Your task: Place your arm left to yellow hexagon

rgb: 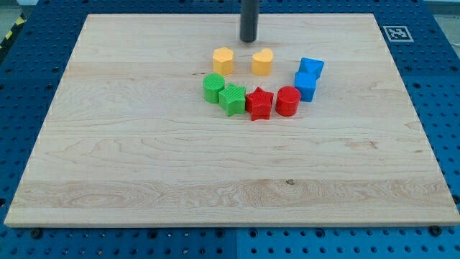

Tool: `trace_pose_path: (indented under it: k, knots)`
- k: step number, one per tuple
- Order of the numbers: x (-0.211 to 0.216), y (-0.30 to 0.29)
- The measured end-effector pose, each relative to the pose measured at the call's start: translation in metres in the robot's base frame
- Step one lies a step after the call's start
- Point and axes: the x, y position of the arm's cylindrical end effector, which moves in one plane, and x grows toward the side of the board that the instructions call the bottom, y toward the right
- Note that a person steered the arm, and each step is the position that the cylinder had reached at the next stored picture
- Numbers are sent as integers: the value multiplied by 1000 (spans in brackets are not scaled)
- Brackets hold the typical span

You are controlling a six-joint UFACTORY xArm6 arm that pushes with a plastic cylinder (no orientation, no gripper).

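Note:
The yellow hexagon lies on the wooden board near the view's top centre. A yellow heart-shaped block lies just to its right. My tip is the lower end of the dark rod. It stands above and between the two yellow blocks, slightly up and right of the hexagon, touching neither.
Below the yellow blocks is an arc of blocks: a green round block, a green block, a red star, a red cylinder, and two blue blocks. A marker tag sits at the top right corner.

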Motion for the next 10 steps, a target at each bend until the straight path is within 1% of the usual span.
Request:
trace_pose_path:
  k: [1,2,3,6,7,8,10]
  knots:
    - [1,-41]
    - [8,-55]
    - [8,-55]
    - [16,-119]
    - [58,-119]
    - [79,-102]
    - [79,-99]
